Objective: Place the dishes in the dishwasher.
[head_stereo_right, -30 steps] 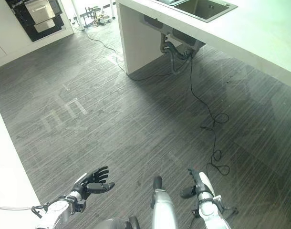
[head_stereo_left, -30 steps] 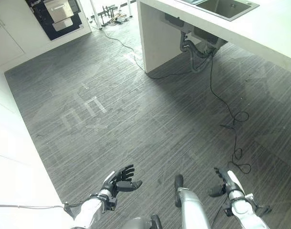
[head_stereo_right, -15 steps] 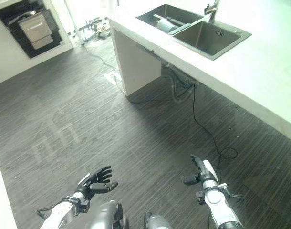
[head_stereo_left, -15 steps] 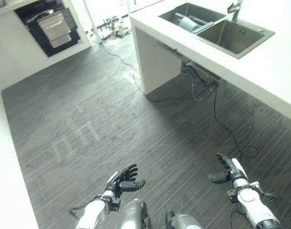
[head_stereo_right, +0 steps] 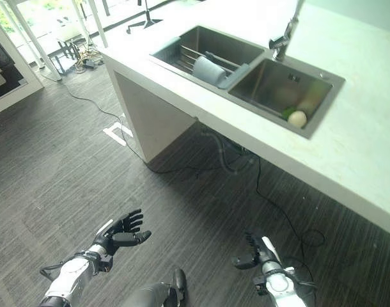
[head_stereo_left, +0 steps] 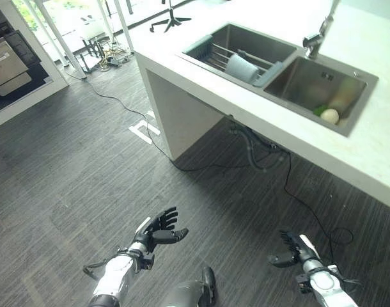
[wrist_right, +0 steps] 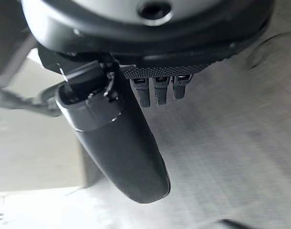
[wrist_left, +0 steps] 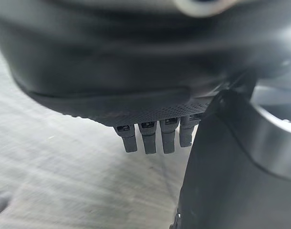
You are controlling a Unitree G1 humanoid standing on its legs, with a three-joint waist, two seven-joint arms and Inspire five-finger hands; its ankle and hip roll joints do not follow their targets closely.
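Standing away from the sink (head_stereo_left: 310, 77), both hands empty.
Left hand (head_stereo_left: 158, 231) and right hand (head_stereo_left: 291, 251) hang open; reaching now could miss the dish (head_stereo_left: 241, 66) near the sink's middle.

A: that pale blue-grey rounded dish (head_stereo_left: 241, 67) in the left steel sink basin, bowl or cup? Its lower part sits down in the wire rack (head_stereo_left: 218, 56), can't tell.

B: same. The round cream thing (head_stereo_left: 330, 116) and green bit (head_stereo_left: 318, 110) in the right basin are too small to name. The dark built-in appliance (head_stereo_left: 6, 62) gets cut off by the picture's edge too.
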